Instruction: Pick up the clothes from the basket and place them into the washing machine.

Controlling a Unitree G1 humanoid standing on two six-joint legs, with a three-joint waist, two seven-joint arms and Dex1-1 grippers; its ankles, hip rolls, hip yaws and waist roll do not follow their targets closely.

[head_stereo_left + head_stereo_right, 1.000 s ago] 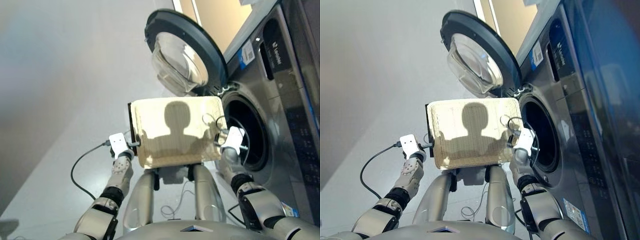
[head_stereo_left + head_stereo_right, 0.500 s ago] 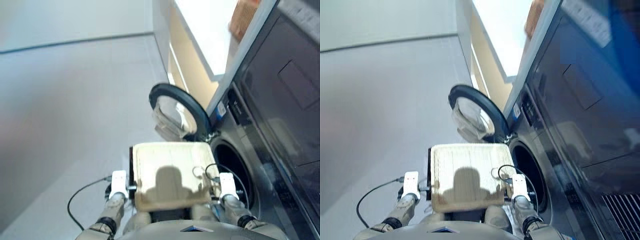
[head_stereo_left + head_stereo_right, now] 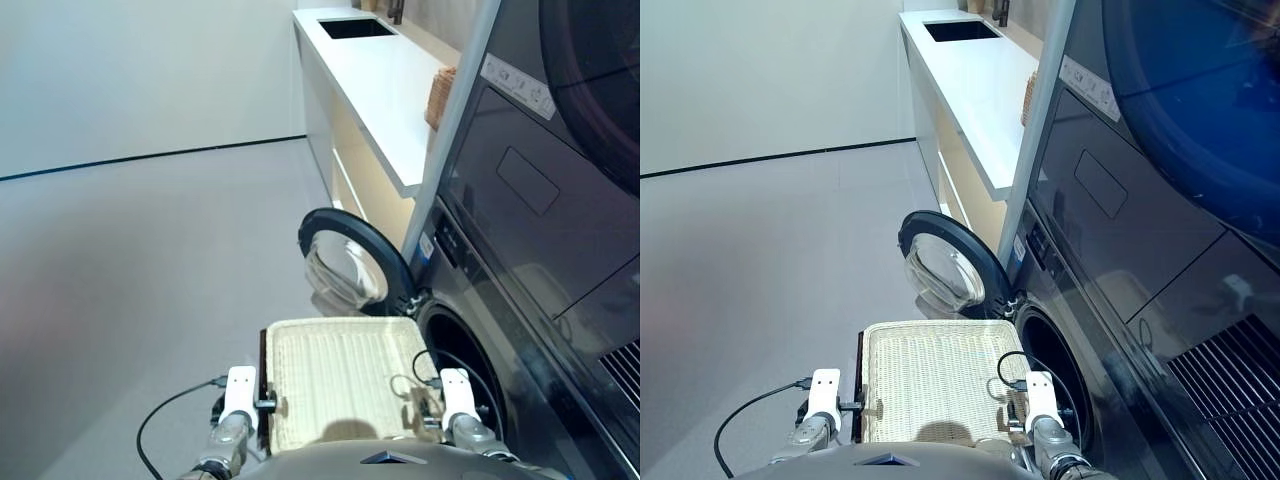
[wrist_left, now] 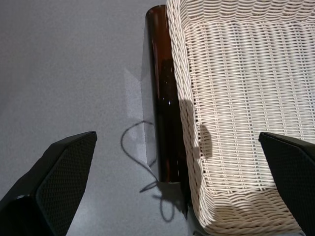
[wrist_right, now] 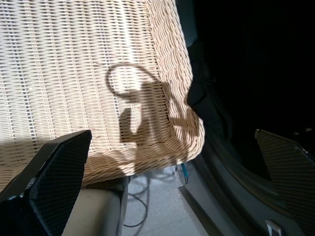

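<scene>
Now the basket [image 3: 340, 375] lies flat beside the washing machine [image 3: 470, 340], both arms' jaws spread wide.

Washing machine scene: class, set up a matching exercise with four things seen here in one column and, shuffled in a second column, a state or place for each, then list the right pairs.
Things:
1. wicker basket
2. washing machine door
3. left gripper
4. white counter

States or places:
A. swung open
B. open, spanning the basket's side rim
C. empty of clothes
D. beyond the machine, with a sink set in it

Pairs: 1-C, 2-A, 3-B, 4-D
</scene>
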